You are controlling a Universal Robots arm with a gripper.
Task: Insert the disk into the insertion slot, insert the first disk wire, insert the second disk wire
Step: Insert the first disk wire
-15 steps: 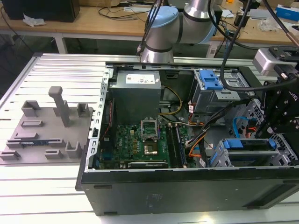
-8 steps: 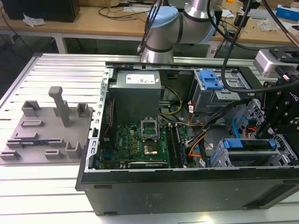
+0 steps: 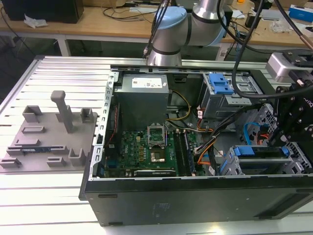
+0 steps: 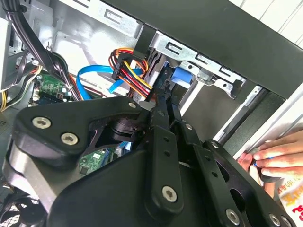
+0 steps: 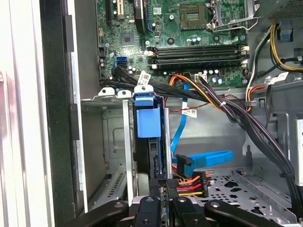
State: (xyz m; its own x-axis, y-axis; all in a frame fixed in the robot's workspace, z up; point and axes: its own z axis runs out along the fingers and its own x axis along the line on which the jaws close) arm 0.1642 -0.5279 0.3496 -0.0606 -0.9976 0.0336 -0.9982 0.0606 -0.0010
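The disk (image 5: 147, 124), framed in its blue carrier, stands edge-on inside the grey sheet-metal insertion slot (image 5: 111, 137). In the exterior view the disk (image 3: 259, 152) sits in that cage at the case's front right corner. My gripper (image 5: 164, 196) is right behind the disk's rear edge. Its fingers are drawn close together on the black plug of a disk wire (image 5: 187, 184) with orange, red and yellow strands. In the second wrist view the gripper (image 4: 165, 97) points at the blue carrier (image 4: 182, 75), with the coloured wire bundle (image 4: 130, 73) beside it. A flat blue disk wire (image 5: 203, 158) lies loose next to the cage.
The open case holds a green motherboard (image 3: 146, 152), a grey power supply (image 3: 142, 95) and a taller blue-latched cage (image 3: 220, 85). Thick black cables (image 5: 236, 113) cross beside the slot. A person's hands hold a small object outside the case. A grey fixture plate (image 3: 49, 137) lies outside.
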